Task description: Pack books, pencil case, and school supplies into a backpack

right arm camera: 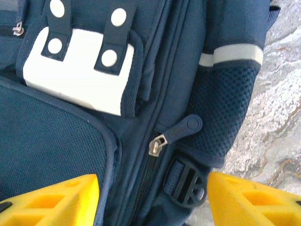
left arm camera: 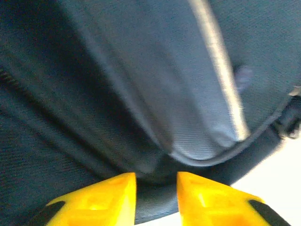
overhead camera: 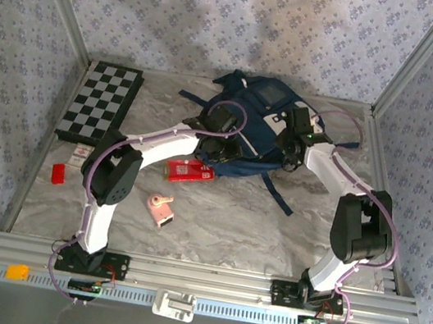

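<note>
Well off to the left of your left gripper (overhead camera: pixel 215 152), a chessboard (overhead camera: pixel 100 103) lies flat by the side wall. A small red block (overhead camera: pixel 58 173) sits on the table (overhead camera: pixel 270 238) nearer to you than the board, close to your left arm's elbow.

Your left gripper is down at the near edge of the backpack (overhead camera: pixel 246 146). In its wrist view the yellow fingers (left arm camera: pixel 96 202) stand only a little apart, and a fold of navy fabric with pale piping hangs right in front of the narrow gap. You cannot tell from here whether they are pinching that fabric or just resting against it.

The red pencil case (overhead camera: pixel 190 172) lies flat on the table just beside that gripper, on its near left side and clear of the bag. The pink gadget (overhead camera: pixel 161 209) lies further back toward the arm's base, apart from the pencil case and well behind the fingertips.

The backpack lies on the table between your two grippers, its front patches facing up.

Your right gripper (overhead camera: pixel 290 156) hovers over the bag's right side with its fingers (right arm camera: pixel 51 197) spread wide and nothing between them. Straight ahead of the gap are a zip pull (right arm camera: pixel 157 143) and a black buckle (right arm camera: pixel 186 183). A white patch (right arm camera: pixel 80 80) sits ahead to its left, and bare table shows past the mesh side pocket (right arm camera: pixel 221 108) to its right.
</note>
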Controlling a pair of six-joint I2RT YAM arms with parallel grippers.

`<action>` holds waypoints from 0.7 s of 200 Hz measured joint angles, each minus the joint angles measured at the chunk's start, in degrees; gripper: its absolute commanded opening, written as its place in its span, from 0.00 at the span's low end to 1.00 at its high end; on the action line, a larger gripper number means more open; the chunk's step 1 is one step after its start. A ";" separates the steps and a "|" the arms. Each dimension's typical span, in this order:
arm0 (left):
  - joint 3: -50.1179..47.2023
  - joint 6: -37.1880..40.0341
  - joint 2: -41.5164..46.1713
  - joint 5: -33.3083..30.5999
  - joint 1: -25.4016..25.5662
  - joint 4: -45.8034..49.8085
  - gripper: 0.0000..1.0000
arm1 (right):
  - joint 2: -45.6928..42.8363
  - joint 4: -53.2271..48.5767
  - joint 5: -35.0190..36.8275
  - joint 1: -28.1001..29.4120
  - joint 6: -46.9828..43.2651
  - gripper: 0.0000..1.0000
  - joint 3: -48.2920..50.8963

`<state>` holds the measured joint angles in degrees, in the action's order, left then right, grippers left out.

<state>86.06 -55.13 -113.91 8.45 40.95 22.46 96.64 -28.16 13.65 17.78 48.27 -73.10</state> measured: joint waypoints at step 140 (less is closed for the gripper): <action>-14.47 7.23 5.92 -0.35 -10.08 -4.68 0.20 | 15.30 -1.49 0.52 5.49 7.45 0.70 -12.66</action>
<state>71.59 -47.90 -107.98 8.10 30.87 17.78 111.94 -29.65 14.17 23.27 55.72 -85.76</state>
